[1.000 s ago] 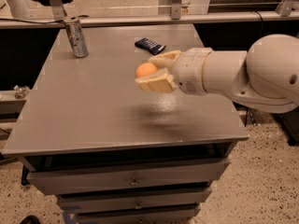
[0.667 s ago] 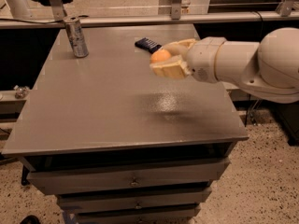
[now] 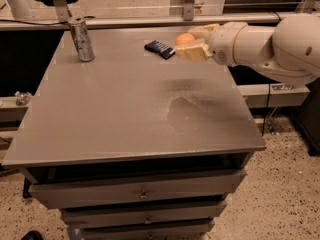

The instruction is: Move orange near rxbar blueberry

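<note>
The orange (image 3: 185, 39) is a small round bright orange fruit held between my gripper's tan fingers (image 3: 192, 51). My gripper (image 3: 191, 41) is shut on it, above the table's back right area. The rxbar blueberry (image 3: 159, 48), a flat dark navy bar, lies on the table just left of the orange, close to it. My white arm (image 3: 265, 44) reaches in from the right.
A tall silver can (image 3: 81, 39) stands at the table's back left. The grey table (image 3: 125, 114) has drawers (image 3: 140, 194) below its front edge. A metal rail and frame (image 3: 150, 21) run behind the table.
My gripper has carried the orange from the table's middle toward the back, up to the right side of the blue bar.
</note>
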You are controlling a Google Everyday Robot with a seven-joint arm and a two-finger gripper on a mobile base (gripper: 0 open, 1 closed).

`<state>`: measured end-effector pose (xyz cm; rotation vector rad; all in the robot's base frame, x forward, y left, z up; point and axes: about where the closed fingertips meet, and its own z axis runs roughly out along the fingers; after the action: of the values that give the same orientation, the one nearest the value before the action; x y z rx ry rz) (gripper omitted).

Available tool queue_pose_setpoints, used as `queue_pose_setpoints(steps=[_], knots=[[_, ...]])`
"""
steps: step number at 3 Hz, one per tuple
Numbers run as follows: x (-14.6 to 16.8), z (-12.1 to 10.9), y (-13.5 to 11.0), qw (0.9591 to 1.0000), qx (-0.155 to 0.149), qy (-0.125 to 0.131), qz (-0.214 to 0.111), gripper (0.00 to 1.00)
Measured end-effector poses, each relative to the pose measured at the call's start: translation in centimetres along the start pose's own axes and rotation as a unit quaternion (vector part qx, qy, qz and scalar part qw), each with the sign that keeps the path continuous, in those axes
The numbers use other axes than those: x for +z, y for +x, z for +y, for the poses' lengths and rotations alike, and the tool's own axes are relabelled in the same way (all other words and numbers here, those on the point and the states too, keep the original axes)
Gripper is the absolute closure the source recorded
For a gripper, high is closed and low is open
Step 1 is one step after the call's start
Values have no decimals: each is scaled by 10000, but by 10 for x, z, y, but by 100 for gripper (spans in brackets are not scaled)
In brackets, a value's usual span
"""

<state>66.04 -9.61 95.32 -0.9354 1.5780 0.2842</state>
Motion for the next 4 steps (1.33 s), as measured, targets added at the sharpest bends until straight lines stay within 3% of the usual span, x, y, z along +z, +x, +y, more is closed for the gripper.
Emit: queue_pose_setpoints(steps=[2,4], knots=[[48,-53,35,9985,57,249,491,100],[86,-74,58,9976,139,378,555,100]])
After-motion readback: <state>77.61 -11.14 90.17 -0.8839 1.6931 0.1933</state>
